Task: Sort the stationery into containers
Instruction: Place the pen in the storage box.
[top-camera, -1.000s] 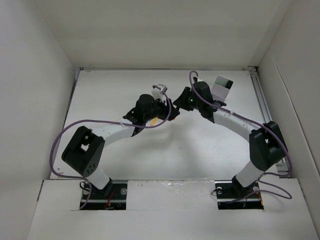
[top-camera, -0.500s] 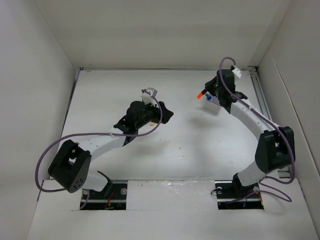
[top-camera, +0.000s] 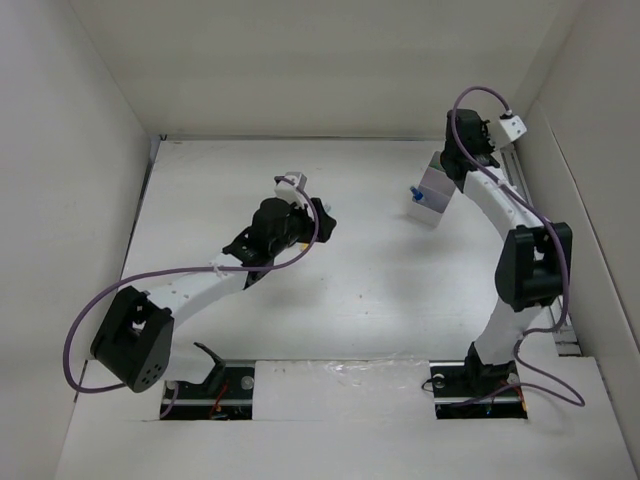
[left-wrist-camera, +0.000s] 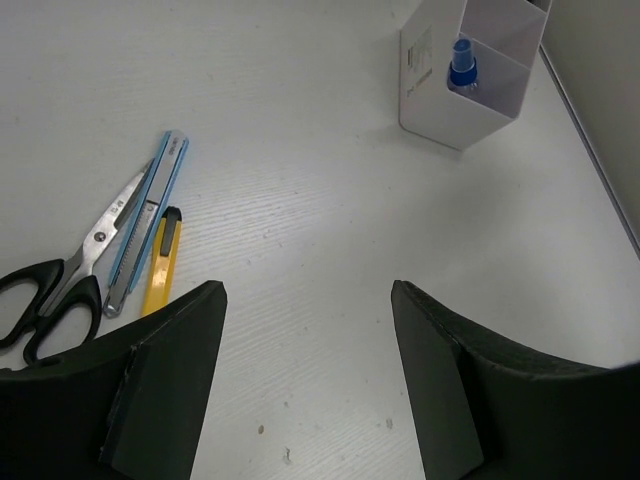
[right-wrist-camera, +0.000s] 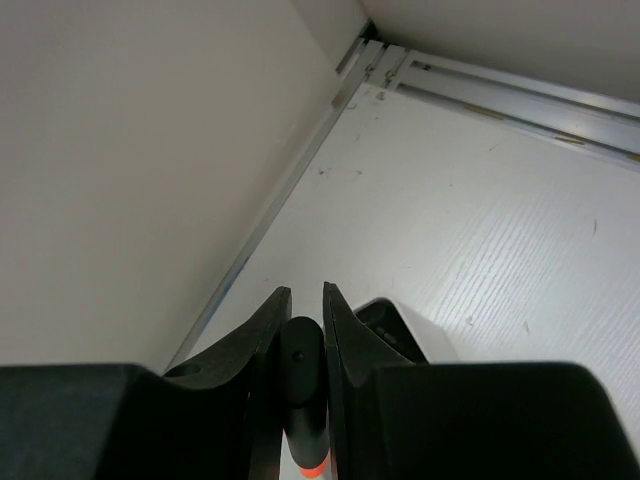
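My right gripper (right-wrist-camera: 300, 295) is shut on the black orange-tipped marker (right-wrist-camera: 301, 375), its orange end pointing down. In the top view the right gripper (top-camera: 452, 166) hangs over the far end of the white container (top-camera: 434, 200). The blue-capped bottle (left-wrist-camera: 460, 64) stands in the container (left-wrist-camera: 432, 90). My left gripper (left-wrist-camera: 305, 292) is open and empty above bare table. The black-handled scissors (left-wrist-camera: 50, 285), the silver-blue pen (left-wrist-camera: 150, 230) and the yellow stick (left-wrist-camera: 162, 268) lie side by side to its left. The highlighter is out of view.
White walls close the table on the left, back and right. A metal rail (top-camera: 525, 200) runs along the right wall, close to the container. In the top view the left arm (top-camera: 270, 228) covers the loose stationery.
The right arm swung from the table's middle to the back right with the marker, ending over the container. The left arm drew back to the left.
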